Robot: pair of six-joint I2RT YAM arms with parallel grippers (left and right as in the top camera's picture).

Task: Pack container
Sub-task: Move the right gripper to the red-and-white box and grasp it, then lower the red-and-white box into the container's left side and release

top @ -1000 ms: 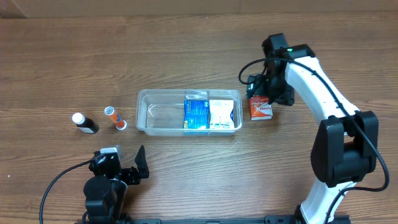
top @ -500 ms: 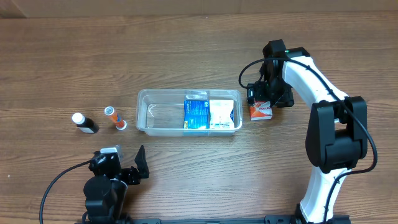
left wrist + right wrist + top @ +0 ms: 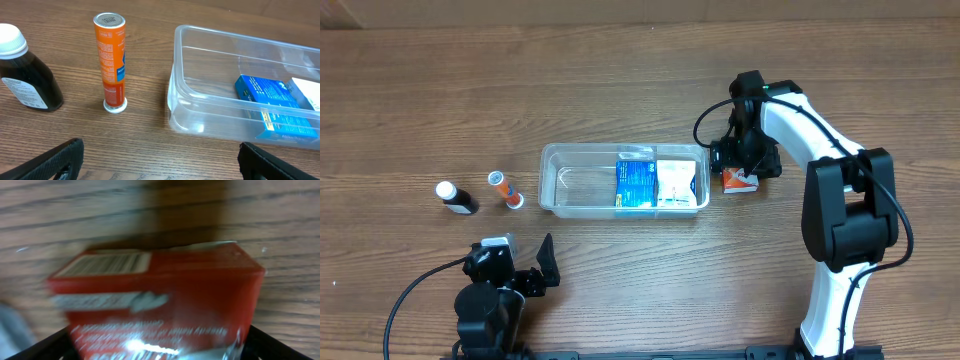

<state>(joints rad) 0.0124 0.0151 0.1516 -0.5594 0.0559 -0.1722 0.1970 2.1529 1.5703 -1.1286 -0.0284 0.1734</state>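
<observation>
The clear container (image 3: 548,180) lies mid-table and holds a blue box (image 3: 636,183) and a white box (image 3: 677,183). It also shows in the left wrist view (image 3: 200,107), with the blue box (image 3: 272,102) inside. A red box (image 3: 740,181) sits on the table just right of the container. My right gripper (image 3: 744,160) is down over it; in the right wrist view the red box (image 3: 160,295) fills the gap between the open fingers (image 3: 157,345), blurred. My left gripper (image 3: 515,265) is open and empty near the front edge (image 3: 160,160).
An orange tube (image 3: 505,190) and a dark bottle with a white cap (image 3: 455,196) stand left of the container. Both show in the left wrist view, the tube (image 3: 112,60) upright and the bottle (image 3: 27,75) at the far left.
My right gripper has moved down and a little left onto the red box, covering more of it. The left arm has not moved.
</observation>
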